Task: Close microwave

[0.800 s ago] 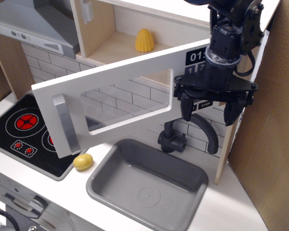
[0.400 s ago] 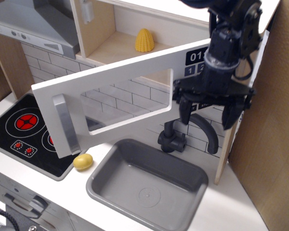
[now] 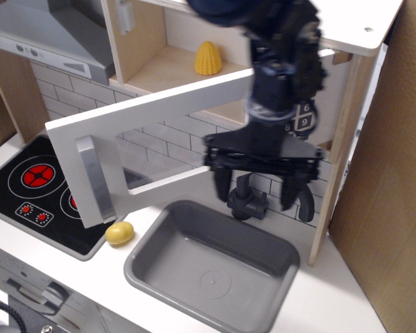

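Observation:
The microwave is a light-wood box (image 3: 149,48) with its wide white door (image 3: 159,114) swung open toward me. The door has a clear window (image 3: 173,149) and a vertical grey bar handle (image 3: 96,177) at its left end. Its black keypad (image 3: 301,118) is mostly hidden behind the arm. A yellow corn cob (image 3: 207,57) stands inside the box. My gripper (image 3: 256,189) is open and empty, fingers pointing down, in front of the door's right part, above the sink. Both fingertips hang below the door's lower edge.
A grey sink basin (image 3: 159,243) lies below the door, with a dark tap (image 3: 248,201) behind it. A yellow lemon-like toy (image 3: 119,233) lies beside the black hob (image 3: 28,184). A grey extractor hood (image 3: 41,35) is top left. A brown board (image 3: 388,180) stands on the right.
My gripper has moved left and down along the front of the door, from over the keypad to near the window's right edge. The door has not moved.

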Robot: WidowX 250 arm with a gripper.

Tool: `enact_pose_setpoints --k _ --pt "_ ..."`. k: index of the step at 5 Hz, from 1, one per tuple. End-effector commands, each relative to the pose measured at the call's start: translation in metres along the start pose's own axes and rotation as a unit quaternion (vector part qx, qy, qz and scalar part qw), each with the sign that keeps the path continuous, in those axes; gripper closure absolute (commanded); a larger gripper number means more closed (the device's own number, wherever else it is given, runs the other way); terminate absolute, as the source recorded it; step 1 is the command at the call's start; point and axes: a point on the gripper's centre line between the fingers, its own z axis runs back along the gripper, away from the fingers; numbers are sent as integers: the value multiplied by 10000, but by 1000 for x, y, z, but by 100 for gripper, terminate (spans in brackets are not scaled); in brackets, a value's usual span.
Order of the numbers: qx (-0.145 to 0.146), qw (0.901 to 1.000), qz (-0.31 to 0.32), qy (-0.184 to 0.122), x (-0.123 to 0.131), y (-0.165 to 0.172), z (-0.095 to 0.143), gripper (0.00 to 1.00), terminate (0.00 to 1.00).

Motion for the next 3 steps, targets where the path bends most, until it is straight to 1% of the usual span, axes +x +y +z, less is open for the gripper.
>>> enact_pose_setpoints --k 1,2,3 --pt "-232 9993 -67 -271 -8 35 24 0 0" --pt "-267 9989 71 -383 2 45 27 0 0" --pt "-233 9971 51 -718 16 53 27 0 0"
